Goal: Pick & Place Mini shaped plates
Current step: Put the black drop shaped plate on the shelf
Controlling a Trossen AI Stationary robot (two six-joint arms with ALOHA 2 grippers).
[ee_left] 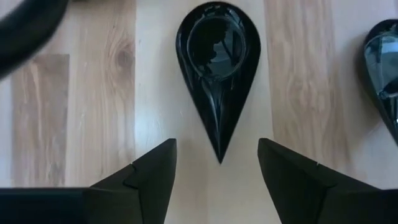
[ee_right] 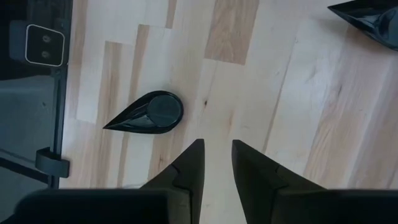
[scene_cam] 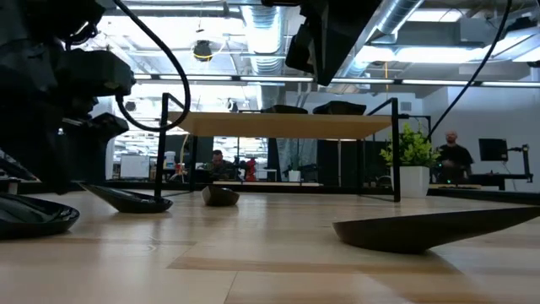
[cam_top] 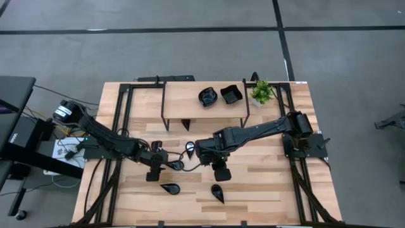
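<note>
Pale wooden planks make up the table (cam_top: pixel 266 183), and over them the left gripper (ee_left: pixel 217 177) stands released, its dark fingers (ee_left: pixel 152 174) spread to either side of the pointed tip of a teardrop plate (ee_left: pixel 217 68) without touching it. That plate is glossy black, with a round well at its broad end, lying flat on the wood; another black dish (ee_left: pixel 382 74) lies just beside it. The right gripper (ee_right: pixel 216 168), near the table's middle, holds nothing, its fingers (ee_right: pixel 189 168) drawn fairly close with a narrow gap. An upturned teardrop plate (ee_right: pixel 146 114) lies near it, close to the table's edge. Nearer the shelf lie two more teardrop plates (cam_top: pixel 169 188) (cam_top: pixel 218 192), apart from each other. On the raised shelf (cam_top: pixel 183 95) at the far side sit a scalloped plate (cam_top: pixel 207 97) and a square plate (cam_top: pixel 231 94), with a potted plant (cam_top: pixel 261 92) to their right. Beyond the table is a bright workshop with ceiling ducts (scene_cam: pixel 261 21) and people (scene_cam: pixel 451 152) at desks.
</note>
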